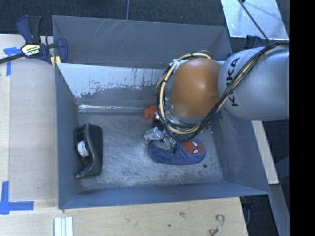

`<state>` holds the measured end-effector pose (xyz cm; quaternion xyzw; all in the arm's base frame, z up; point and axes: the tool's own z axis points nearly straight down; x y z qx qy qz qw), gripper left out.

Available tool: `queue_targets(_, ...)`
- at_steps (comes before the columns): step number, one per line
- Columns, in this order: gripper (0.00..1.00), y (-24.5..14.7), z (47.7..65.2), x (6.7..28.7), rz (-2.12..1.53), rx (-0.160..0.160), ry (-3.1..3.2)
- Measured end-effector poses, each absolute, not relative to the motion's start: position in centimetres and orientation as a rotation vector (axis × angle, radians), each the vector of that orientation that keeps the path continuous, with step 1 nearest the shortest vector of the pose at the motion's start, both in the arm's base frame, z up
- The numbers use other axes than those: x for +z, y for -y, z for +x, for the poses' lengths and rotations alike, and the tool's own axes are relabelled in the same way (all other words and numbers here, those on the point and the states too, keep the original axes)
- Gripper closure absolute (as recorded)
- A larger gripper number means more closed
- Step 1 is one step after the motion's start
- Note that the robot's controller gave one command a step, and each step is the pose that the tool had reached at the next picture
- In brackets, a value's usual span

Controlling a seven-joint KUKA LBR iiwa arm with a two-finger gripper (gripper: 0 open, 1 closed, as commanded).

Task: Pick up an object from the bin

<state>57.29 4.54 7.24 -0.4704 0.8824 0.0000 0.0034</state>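
My gripper (pixel 160 137) is low in the middle-right of the bin, just under the orange dome on the wrist. Its metal tip is down on the left upper part of a blue soft thing (pixel 172 154) with a red spider-mask face (pixel 193 149) on its right end. A small orange thing (pixel 149 113) lies just behind the gripper, near the back wall and partly hidden by the wrist. The dome and cables hide how the fingers stand.
A black tape measure-like case (pixel 88 149) with a white face lies against the bin's left wall. The arm comes in over the right rim and covers the right rear part of the floor.
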Motion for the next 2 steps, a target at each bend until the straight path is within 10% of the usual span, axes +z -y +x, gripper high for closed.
queue_targets(2, 1.00, -5.6, 56.6, 23.8, -1.487, -0.006, -2.754)
